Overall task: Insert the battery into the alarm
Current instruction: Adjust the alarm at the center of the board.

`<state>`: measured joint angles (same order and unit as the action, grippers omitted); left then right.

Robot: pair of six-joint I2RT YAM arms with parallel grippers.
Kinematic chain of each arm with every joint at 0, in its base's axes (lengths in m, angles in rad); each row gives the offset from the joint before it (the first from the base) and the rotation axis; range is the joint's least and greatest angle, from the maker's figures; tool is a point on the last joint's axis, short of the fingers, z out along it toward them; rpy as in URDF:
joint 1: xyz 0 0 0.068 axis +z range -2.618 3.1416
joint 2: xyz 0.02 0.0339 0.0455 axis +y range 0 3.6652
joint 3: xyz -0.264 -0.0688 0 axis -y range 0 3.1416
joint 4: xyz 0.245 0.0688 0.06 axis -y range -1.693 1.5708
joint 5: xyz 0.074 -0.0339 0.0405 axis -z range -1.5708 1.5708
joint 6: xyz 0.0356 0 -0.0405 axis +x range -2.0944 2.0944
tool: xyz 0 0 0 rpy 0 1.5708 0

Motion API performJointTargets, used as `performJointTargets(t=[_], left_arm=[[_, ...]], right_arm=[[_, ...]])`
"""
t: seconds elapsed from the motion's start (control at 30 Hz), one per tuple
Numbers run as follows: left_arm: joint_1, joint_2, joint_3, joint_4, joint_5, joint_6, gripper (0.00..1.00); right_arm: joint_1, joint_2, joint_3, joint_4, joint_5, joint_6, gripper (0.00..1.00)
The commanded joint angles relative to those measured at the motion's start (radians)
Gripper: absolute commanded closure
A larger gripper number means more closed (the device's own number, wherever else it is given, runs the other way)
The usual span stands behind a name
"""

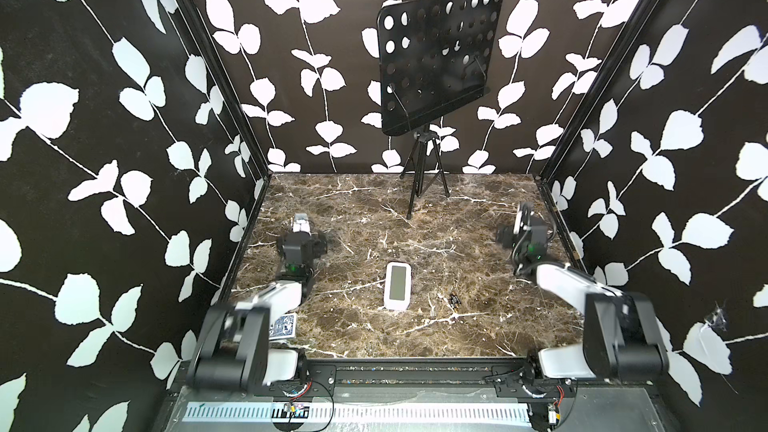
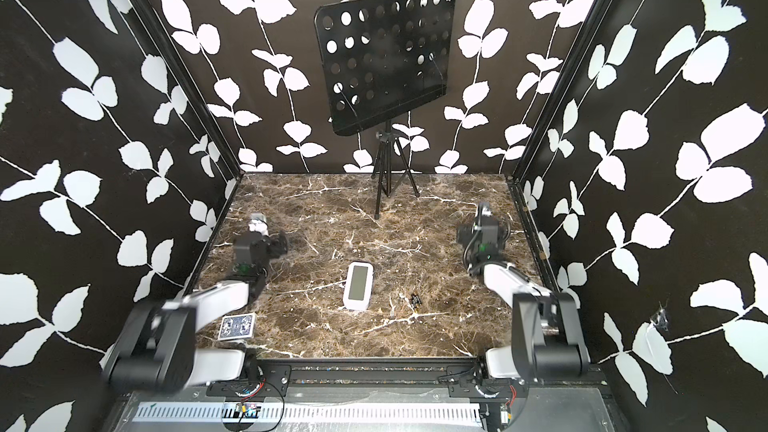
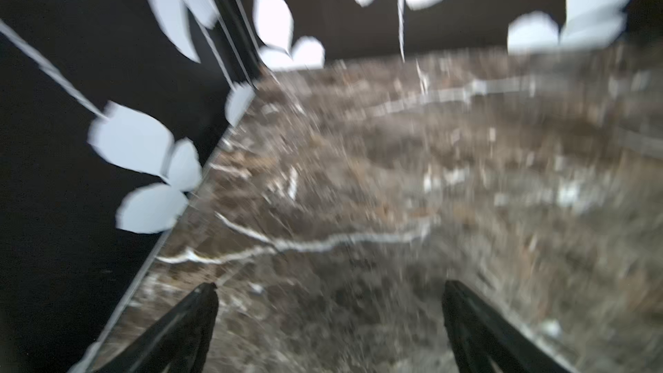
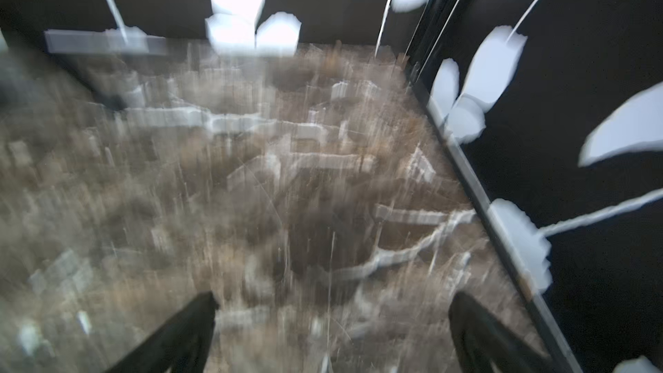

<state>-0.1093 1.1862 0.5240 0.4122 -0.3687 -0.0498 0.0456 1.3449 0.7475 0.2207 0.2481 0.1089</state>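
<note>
Alarm (image 1: 397, 285) lies well apart from left pincer (image 3: 330, 285) and right pincer (image 4: 333, 296).

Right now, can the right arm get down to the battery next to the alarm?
Probably yes. The battery lies bare on the marble table, apart from the alarm, with nothing between it and the open right gripper.

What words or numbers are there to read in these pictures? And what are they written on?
None can be read.
Alarm: its grey screen is blank, no digits.
Blue card box: only a pattern shows; any print is too small to read.
Batteries: too small to read.
Both wrist views: blurred, no writing shows.
</note>
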Motion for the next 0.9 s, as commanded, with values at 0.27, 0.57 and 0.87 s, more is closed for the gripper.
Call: performJointTargets(t=[0.27,0.57,0.87], left_arm=[[-0.158,-0.294,0.238,-0.843,0.229,-0.613,0.06],[-0.795,0.136,0.536,-1.188,0.053,-0.711,0.01],[-0.865,0.486,0.751,-1.281,0.16,-0.678,0.01]], right_arm=[[-0.026,-0.258,0.006,-0.538,-0.257,0.454,0.01],[0.167,-0.339,0.011,-0.692,-0.281,0.513,0.01],[0.369,-0.384,-0.073,-0.695,-0.2,0.605,0.01]])
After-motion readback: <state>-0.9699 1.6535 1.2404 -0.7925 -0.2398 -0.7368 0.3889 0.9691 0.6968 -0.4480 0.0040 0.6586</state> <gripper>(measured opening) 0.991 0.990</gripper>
